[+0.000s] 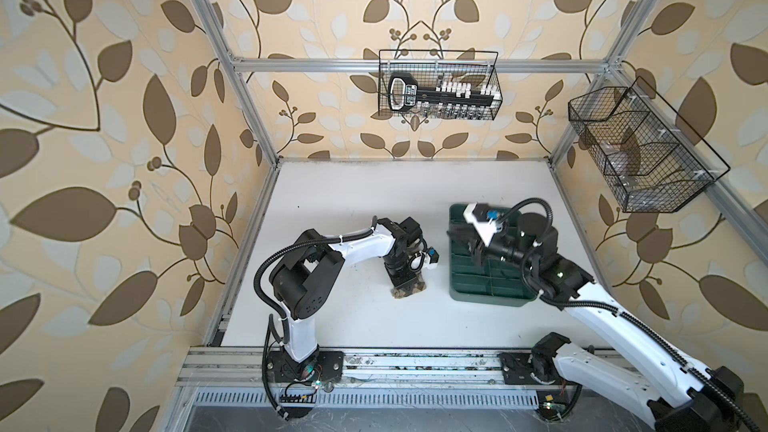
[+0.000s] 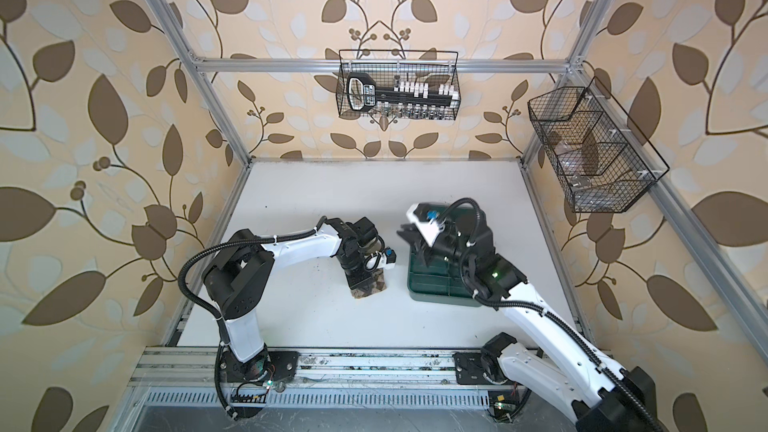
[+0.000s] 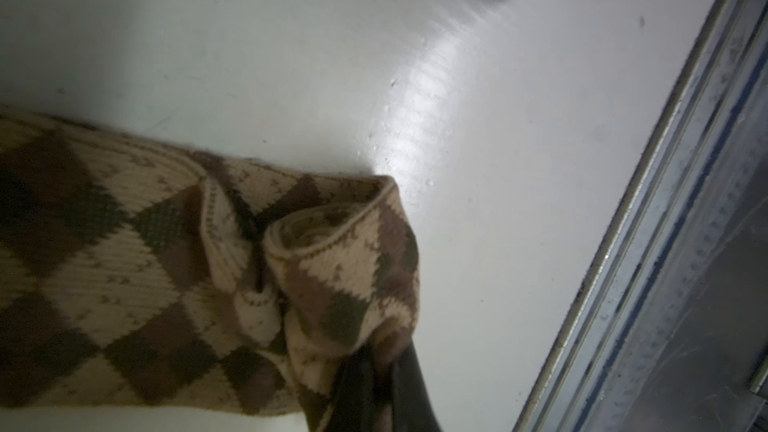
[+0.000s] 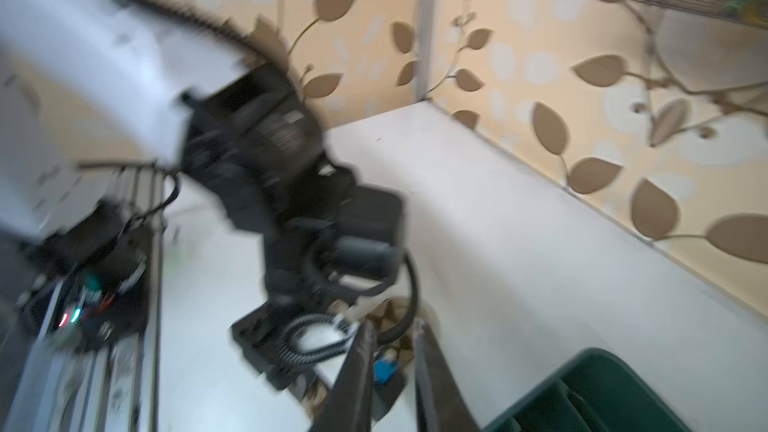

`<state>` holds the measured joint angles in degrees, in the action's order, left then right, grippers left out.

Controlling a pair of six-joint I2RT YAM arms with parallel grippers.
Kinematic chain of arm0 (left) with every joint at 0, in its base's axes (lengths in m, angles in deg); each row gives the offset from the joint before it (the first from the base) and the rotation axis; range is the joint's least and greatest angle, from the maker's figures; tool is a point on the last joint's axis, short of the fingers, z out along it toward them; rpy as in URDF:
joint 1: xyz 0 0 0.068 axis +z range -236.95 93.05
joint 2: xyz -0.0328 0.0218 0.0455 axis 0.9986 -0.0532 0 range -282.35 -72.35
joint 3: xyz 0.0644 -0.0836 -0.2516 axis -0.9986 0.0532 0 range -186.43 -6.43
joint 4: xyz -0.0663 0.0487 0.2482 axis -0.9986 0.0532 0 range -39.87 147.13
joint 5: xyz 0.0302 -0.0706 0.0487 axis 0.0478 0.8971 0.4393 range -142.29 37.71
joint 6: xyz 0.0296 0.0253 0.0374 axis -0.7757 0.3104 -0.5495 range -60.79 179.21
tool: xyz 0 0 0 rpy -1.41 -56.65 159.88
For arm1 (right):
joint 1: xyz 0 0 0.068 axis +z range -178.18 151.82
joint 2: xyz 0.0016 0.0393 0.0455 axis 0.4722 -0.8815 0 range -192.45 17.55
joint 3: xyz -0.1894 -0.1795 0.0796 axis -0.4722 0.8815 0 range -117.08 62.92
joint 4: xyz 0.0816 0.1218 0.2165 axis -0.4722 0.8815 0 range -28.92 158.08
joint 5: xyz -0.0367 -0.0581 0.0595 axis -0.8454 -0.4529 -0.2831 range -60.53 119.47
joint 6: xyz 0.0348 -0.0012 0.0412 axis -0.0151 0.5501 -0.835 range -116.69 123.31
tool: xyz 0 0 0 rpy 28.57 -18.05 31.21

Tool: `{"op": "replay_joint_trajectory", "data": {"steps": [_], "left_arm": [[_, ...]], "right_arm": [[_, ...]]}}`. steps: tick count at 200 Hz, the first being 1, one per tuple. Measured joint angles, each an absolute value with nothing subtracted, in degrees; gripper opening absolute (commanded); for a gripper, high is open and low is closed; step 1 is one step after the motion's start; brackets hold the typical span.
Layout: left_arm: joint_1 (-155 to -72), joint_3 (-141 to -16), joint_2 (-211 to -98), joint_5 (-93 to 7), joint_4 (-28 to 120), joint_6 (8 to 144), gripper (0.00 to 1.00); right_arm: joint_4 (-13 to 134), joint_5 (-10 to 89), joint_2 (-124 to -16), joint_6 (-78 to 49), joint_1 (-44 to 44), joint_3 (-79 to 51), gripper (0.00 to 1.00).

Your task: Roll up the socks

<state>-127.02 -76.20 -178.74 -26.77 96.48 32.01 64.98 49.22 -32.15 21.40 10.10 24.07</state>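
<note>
Left gripper [image 1: 409,282] points straight down at the table. It is squeezed tight on the tan sock [image 1: 419,287]. Right gripper [image 1: 463,243] hangs in the air over the green tray. Its two fingers [image 4: 357,371] stand a little way apart, and nothing is between them.

The white table [image 1: 353,201] is the biggest thing, and both arms are fixed at its front edge. On the back wall hangs the back basket [image 1: 438,85], made of black wire, with a black and white tool inside. The side basket [image 1: 640,147] hangs on the wall to the right.

The green tray [image 1: 478,297] sits on the right part of the table. It has little walls inside that cut it into boxes. What is in them is hidden by the arm.

The tan sock lies on the table near the middle, to the left of the tray and not touching it. In both top views the gripper [image 2: 365,282] hides most of it, so only small bits peek out [image 2: 380,282]. The left wrist view shows it well [image 3: 124,263]. The long part lies flat, with brown diamonds on it. One end is curled into a small roll, and the dark fingers [image 3: 415,388] pinch that roll.
</note>
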Motion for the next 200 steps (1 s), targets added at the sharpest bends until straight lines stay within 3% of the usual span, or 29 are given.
{"op": "replay_joint_trajectory", "data": {"steps": [22,44,86,111,155,179,200], "left_arm": [[-125.4,-77.4,-180.2,-24.3,97.9,31.6,0.00],[-124.6,-77.7,-180.9,-22.6,98.5,31.3,0.00],[-124.3,-77.7,-180.9,-22.2,98.6,31.2,0.00],[-124.3,-77.7,-180.9,-22.2,98.6,31.2,0.00],[-124.3,-77.7,-181.0,-22.1,98.6,31.3,0.00],[-124.3,-77.7,-181.0,-22.1,98.5,31.3,0.00],[-124.3,-77.7,-181.0,-22.1,98.5,31.3,0.00]], "right_arm": [[67.1,40.6,-30.6,37.3,22.1,31.4,0.44],[68.0,31.8,-37.9,46.3,26.6,33.3,0.45],[59.0,22.8,-52.6,54.1,28.7,33.3,0.48],[54.0,21.3,-60.8,56.3,28.7,32.5,0.54],[48.2,20.6,-69.5,56.7,28.6,30.6,0.54],[45.9,20.6,-71.2,56.3,28.1,30.0,0.49],[45.5,20.9,-72.7,55.7,27.6,29.0,0.28]]}}
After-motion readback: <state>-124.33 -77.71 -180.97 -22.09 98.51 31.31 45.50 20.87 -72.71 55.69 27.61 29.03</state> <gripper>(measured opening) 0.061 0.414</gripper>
